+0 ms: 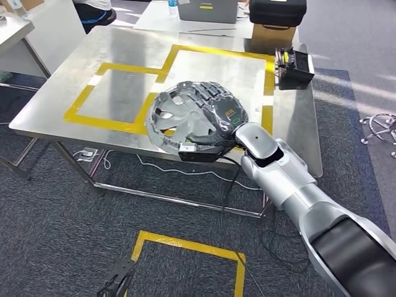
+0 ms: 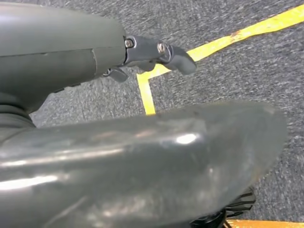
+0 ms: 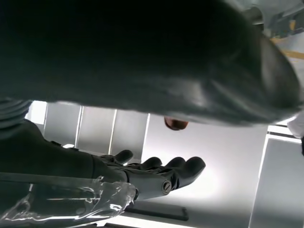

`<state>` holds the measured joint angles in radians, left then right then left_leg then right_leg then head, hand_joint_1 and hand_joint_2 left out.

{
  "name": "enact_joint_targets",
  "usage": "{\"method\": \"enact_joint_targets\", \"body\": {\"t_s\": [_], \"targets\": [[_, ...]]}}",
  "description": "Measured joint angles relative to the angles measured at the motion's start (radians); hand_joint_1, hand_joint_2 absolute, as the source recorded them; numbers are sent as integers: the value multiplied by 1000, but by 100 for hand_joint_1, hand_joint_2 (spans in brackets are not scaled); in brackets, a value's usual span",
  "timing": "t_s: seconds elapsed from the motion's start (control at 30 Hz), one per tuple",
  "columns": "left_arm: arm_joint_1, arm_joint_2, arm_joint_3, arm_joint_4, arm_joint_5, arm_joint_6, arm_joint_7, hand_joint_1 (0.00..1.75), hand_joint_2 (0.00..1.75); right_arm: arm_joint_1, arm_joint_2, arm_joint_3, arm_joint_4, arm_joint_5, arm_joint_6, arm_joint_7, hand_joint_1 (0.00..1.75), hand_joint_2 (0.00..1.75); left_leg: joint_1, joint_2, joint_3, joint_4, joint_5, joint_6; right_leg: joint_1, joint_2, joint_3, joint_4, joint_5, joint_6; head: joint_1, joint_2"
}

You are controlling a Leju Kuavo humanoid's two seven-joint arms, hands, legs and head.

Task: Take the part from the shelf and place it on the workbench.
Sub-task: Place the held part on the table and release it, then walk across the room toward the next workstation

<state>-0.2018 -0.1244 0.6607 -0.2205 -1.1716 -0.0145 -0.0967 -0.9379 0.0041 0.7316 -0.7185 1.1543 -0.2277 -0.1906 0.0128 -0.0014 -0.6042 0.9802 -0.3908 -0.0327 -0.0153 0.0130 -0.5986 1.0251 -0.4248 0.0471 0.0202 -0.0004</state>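
Observation:
The part is a silver wheel cover [image 1: 179, 117]. It hangs tilted over the front edge of the steel workbench [image 1: 130, 43], partly above a yellow-taped rectangle [image 1: 117, 93]. My right hand [image 1: 223, 114] grips it at its right rim, the silver arm reaching in from the lower right. In the right wrist view the dark fingers [image 3: 161, 173] lie stretched along the hand's plastic wrap [image 3: 90, 199], and a dark piece of the hand itself looms close. My left hand [image 1: 117, 281] hangs low over the carpet, its fingers [image 2: 157, 52] apart and holding nothing.
A black device [image 1: 294, 65] sits at the bench's right edge, and a black case on a cardboard box [image 1: 275, 25] stands behind it. Yellow tape marks a square on the carpet [image 1: 187, 244]. Cables run under the bench. A chair base [image 1: 380, 127] stands at the right.

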Motion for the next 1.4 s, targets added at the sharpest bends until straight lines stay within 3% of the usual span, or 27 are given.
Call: {"method": "enact_joint_targets", "body": {"t_s": [0.03,0.1,0.17,0.23,0.27,0.3,0.4,0.43,0.53,0.6,0.67,0.7,0.73,0.77,0.8,0.83,0.9,0.93,1.0,1.07,1.1,1.2,1.23,1.27,1.3,1.37,1.4], "targets": [[0,0,0,0,0,0,0,0,0,0,0,0,0,0,0,0,0,0,1,0,-6,6,-7,-5,0,1,-5,1,3,-9,-1,0],[0,1,0,0,0,0,0,0,0,0,-1,0,0,0,0,0,0,0,3,0,-35,71,-63,-13,-1,1,-17,0,13,-26,-5,0],[0,0,0,0,0,0,0,0,0,0,-1,0,-1,0,0,0,0,0,3,0,-89,208,-147,-16,1,0,-32,0,24,-37,-9,0],[1,-1,0,0,0,0,0,0,0,2,-1,0,-1,0,0,0,0,0,3,0,-119,300,-183,-16,4,0,-48,0,37,-40,-9,0],[1,-1,0,0,0,0,0,0,0,2,-1,1,-1,0,0,0,0,0,3,0,-107,293,-173,-13,5,0,-56,0,43,-39,-9,0],[1,-1,0,0,0,0,0,0,0,2,-1,1,-1,0,0,0,0,0,3,0,-75,248,-149,-10,5,1,-63,0,49,-38,-9,0],[-3,-1,0,0,0,0,-1,0,0,-1,-1,-1,-5,0,-1,0,0,0,0,0,48,56,-90,-1,8,2,-79,1,68,-25,-9,0],[-4,-2,0,0,0,0,-1,0,0,-2,-2,-2,-6,0,-2,0,0,0,-1,-1,63,26,-86,1,8,3,-83,0,75,-18,-10,0],[-2,-2,0,0,0,-2,-2,0,0,1,-4,-2,-6,0,-3,0,0,0,-4,-1,52,14,-68,17,5,1,-91,-10,91,2,-12,0],[-2,-2,0,0,0,-2,-2,0,0,2,-8,-3,-6,0,-4,1,0,0,-3,1,38,9,-50,32,4,-2,-113,36,42,10,-9,0],[-2,-2,0,0,0,-3,-2,0,0,2,-10,-3,-6,0,-5,2,0,0,-4,2,19,9,-33,40,4,-4,-153,167,-53,16,-7,0],[-2,-2,0,0,0,-3,-2,0,0,3,-10,-3,-6,0,-5,3,0,0,-5,2,8,10,-24,42,4,-4,-171,235,-88,18,-7,0],[-1,-2,0,0,-1,-4,-2,0,0,5,-10,-3,-6,0,-5,3,0,0,-6,2,-3,10,-16,43,5,-4,-175,278,-103,19,-7,0],[-1,-2,0,0,-1,-4,-2,0,0,6,-11,-3,-6,0,-5,3,0,0,-7,2,-13,10,-7,42,6,-4,-162,284,-99,17,-7,0],[-1,-2,0,0,-1,-4,-2,0,0,7,-11,-3,-6,0,-6,3,0,0,-7,2,-22,11,1,41,6,-4,-126,250,-80,15,-7,0],[-1,-3,0,0,-1,-4,-2,0,0,6,-11,-4,-6,0,-6,3,0,0,-8,2,-30,11,8,39,7,-5,-74,184,-58,11,-7,0],[-1,-3,0,0,-1,-4,-3,0,0,2,-11,-4,-8,0,-7,3,0,0,-9,1,-42,11,22,31,11,-5,24,46,-43,2,-8,0],[-2,-4,0,0,-1,-4,-3,0,0,0,-11,-4,-8,0,-8,3,0,0,-9,1,-45,11,29,25,14,-5,49,7,-46,-2,-7,0],[-1,-5,0,0,-1,-4,-3,0,0,-1,-11,-4,-10,0,-10,4,0,0,-8,1,-48,8,43,13,18,-4,49,-6,-41,-12,-6,0],[-1,-6,0,0,-1,-4,-3,0,0,-2,-12,-4,-10,0,-10,4,0,0,-6,0,-57,15,31,0,15,-5,38,-12,-24,-26,-5,0],[-1,-6,0,0,-1,-4,-3,0,0,-2,-12,-4,-10,0,-10,3,0,0,-6,0,-69,40,1,-6,12,-5,30,-16,-13,-32,-6,0],[-1,-6,0,0,-1,-4,-3,0,0,-1,-12,-4,-10,0,-10,3,0,0,-3,0,-132,222,-127,-20,9,-6,-6,-18,19,-39,-9,0],[-1,-6,0,0,-1,-4,-3,0,0,1,-12,-4,-10,0,-10,3,0,0,-3,0,-144,275,-146,-22,8,-6,-19,-18,29,-39,-9,0],[-1,-6,0,0,-1,-4,-3,0,0,2,-12,-4,-10,-2,-11,3,0,0,-2,0,-141,299,-144,-24,7,-6,-33,-17,40,-38,-9,0],[-1,-6,0,0,-1,-4,-3,0,0,4,-12,-4,-10,-6,-12,3,0,0,-1,0,-119,287,-125,-26,6,-5,-46,-17,50,-35,-9,0],[-2,-8,0,0,-1,-4,-3,0,0,6,-12,-9,-11,-23,-24,3,0,87,4,0,-29,178,-84,-31,3,-5,-68,-14,68,-25,-10,0],[-4,-9,0,0,0,-3,-4,0,0,9,-13,-15,-11,-34,-34,3,0,131,6,-3,19,111,-80,-30,3,-4,-77,-12,75,-19,-11,0]]}}
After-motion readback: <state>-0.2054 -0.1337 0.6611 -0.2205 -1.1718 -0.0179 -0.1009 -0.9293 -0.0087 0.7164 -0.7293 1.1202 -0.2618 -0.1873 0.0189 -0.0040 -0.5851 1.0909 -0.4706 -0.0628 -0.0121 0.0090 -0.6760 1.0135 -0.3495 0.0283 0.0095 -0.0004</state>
